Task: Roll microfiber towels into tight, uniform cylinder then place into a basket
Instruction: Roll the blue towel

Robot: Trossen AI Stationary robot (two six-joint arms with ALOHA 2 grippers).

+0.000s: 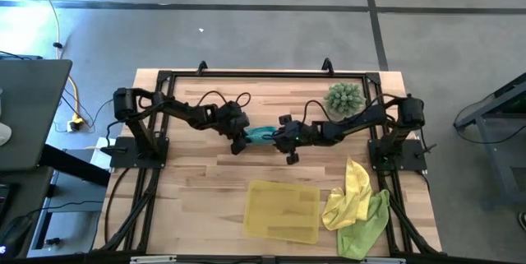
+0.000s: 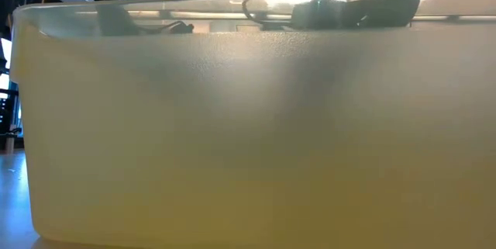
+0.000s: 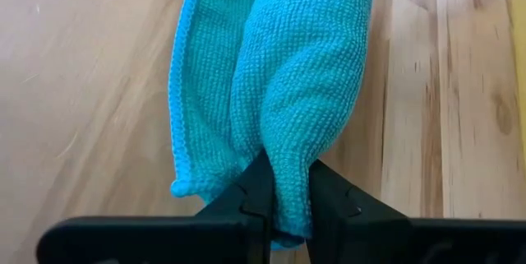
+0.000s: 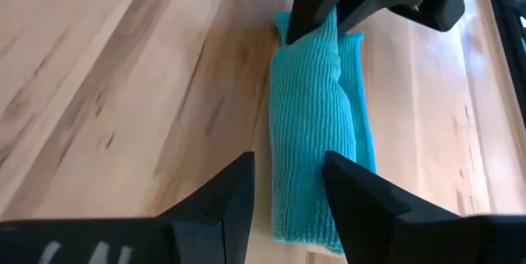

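Roughly at the middle of the wooden table point(image 1: 205, 173), a teal towel point(image 1: 261, 135) lies as a loose, partly rolled tube, with both robot arms meeting over it. The left gripper point(image 3: 283, 206) is pinched shut on one end of the teal towel, cloth bunched between its two dark fingers. The right gripper point(image 4: 288, 183) sits at the opposite end with its jaws parted, straddling the tube without squeezing it.

Beyond the teal towel, toward the table's near edge, stands the basket point(image 1: 283, 211) — a shallow yellow tray with nothing in it. Just beside the basket lie the yellow towel point(image 1: 349, 194) and the lime green towel point(image 1: 366, 224), crumpled and overlapping, not yet rolled. A spiky green plant point(image 1: 344, 98) sits on the far side of the teal towel.

To do this step well, the roll likely needs tightening: one layer hangs out as a loose flap along the tube's side. Holding one end firm while the other gripper closes low and square on its end should keep the cylinder even before it is carried to the basket — a lopsided grip may let it unroll.

No brand, label or writing is readable.
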